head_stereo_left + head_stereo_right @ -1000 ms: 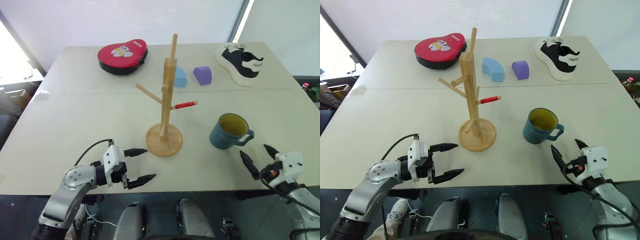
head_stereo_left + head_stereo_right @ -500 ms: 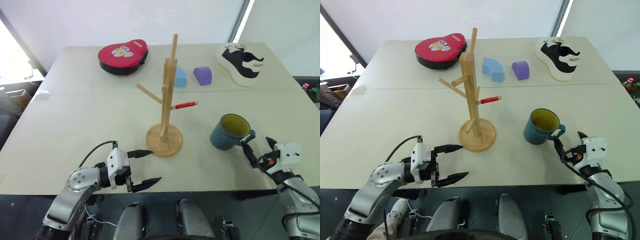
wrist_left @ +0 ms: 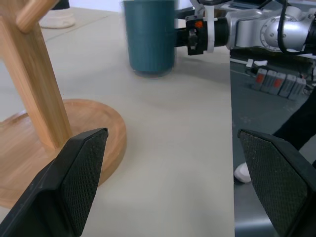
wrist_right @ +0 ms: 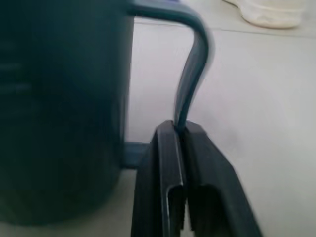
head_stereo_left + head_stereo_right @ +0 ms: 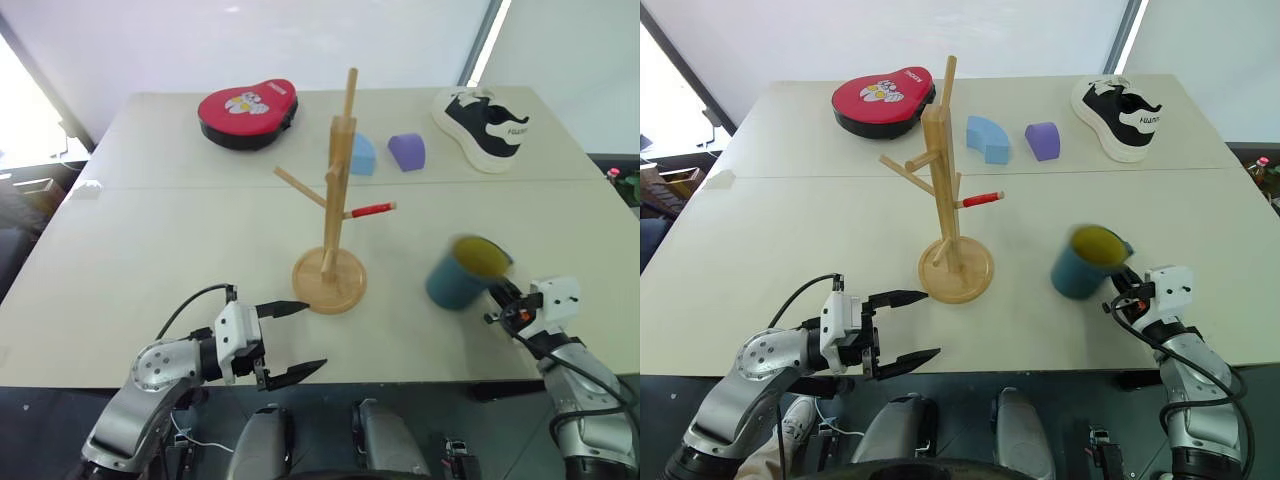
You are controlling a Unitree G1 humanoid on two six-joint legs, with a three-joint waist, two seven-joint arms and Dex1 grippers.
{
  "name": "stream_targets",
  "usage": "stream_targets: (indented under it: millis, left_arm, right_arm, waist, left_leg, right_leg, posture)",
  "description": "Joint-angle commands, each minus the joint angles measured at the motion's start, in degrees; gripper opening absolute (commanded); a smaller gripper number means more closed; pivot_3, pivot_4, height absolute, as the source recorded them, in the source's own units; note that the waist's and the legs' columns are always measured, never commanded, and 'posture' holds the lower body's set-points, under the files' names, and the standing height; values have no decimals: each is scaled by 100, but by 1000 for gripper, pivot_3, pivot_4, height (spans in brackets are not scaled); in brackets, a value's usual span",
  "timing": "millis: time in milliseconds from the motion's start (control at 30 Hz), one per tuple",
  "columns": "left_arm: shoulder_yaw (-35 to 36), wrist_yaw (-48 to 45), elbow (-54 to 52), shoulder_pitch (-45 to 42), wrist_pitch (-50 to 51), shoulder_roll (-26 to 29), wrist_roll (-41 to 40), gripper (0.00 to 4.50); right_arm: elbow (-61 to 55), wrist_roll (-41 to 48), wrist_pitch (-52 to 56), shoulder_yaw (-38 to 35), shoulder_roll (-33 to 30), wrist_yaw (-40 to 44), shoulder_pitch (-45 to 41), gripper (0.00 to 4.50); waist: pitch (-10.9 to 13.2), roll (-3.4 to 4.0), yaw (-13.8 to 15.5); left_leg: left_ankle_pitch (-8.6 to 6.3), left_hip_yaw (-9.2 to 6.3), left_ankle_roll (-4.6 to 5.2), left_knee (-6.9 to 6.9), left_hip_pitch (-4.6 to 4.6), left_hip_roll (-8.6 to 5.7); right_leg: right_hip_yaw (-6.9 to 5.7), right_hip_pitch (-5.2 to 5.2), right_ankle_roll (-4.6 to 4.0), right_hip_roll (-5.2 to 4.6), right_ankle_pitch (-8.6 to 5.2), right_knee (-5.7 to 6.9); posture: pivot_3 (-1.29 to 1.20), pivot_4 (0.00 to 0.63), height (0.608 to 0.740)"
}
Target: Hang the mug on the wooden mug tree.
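Note:
The teal mug (image 5: 462, 272) with a yellow-olive inside stands blurred on the table, to the right of the wooden mug tree (image 5: 335, 190). My right gripper (image 4: 181, 133) is shut on the mug's loop handle (image 4: 193, 74), pinching its lower end from the near right side. The tree rests on its round base (image 5: 956, 272) at the table's middle, with a red-tipped peg (image 5: 372, 210) pointing toward the mug. My left gripper (image 5: 315, 336) hangs open and holds nothing near the table's front edge, just left of the tree's base, pointing toward the mug (image 3: 149, 37).
A red padded case (image 5: 246, 112) lies at the back left. A blue block (image 5: 361, 154) and a purple block (image 5: 405, 150) sit behind the tree. A black and white shoe (image 5: 490, 126) lies at the back right. The table's front edge runs under both grippers.
My right gripper has moved forward to the mug's handle and shut on it. The mug now looks blurred and slightly shifted. The left gripper has moved slightly up and to the right.

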Motion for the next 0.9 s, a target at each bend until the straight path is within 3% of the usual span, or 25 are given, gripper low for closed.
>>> stream_targets:
  millis: [33, 267, 433, 900]
  left_arm:
    - [46, 78, -203, 40, -10, 27, -13, 4500]
    - [347, 131, 348, -68, -191, 71, 6, 4500]
    - [499, 133, 802, -378, -308, -12, -33, 4500]
    - [1296, -90, 1162, -668, -368, 50, -544, 4500]
  right_arm:
    - [-458, 91, 29, -24, -100, 113, 54, 78]
    - [-2234, -844, -84, 475, -1221, 686, 450, 78]
    - [-3355, -1086, 311, 703, -1932, 962, 165, 78]
    - [-2654, -856, 564, 1021, -2424, 1656, -1941, 78]
  waist:
    - [0, 0, 0]
    - [0, 4, -8]
    - [6, -12, 3]
    - [10, -24, 0]
  left_leg:
    - [0, 0, 0, 0, 0, 0]
    - [0, 1, 0, 7, 1, -1]
    - [0, -6, 0, 35, -1, 13]
    - [-1, -3, 1, 58, -10, 14]
  right_leg:
    - [0, 0, 0, 0, 0, 1]
    - [-4, -2, 2, 6, -1, 10]
    - [-8, 5, 3, 28, -2, 17]
    - [-13, 8, 3, 1, 1, 19]
  posture:
    - [0, 150, 735]
    - [0, 150, 735]
    - [0, 150, 735]
    - [0, 150, 735]
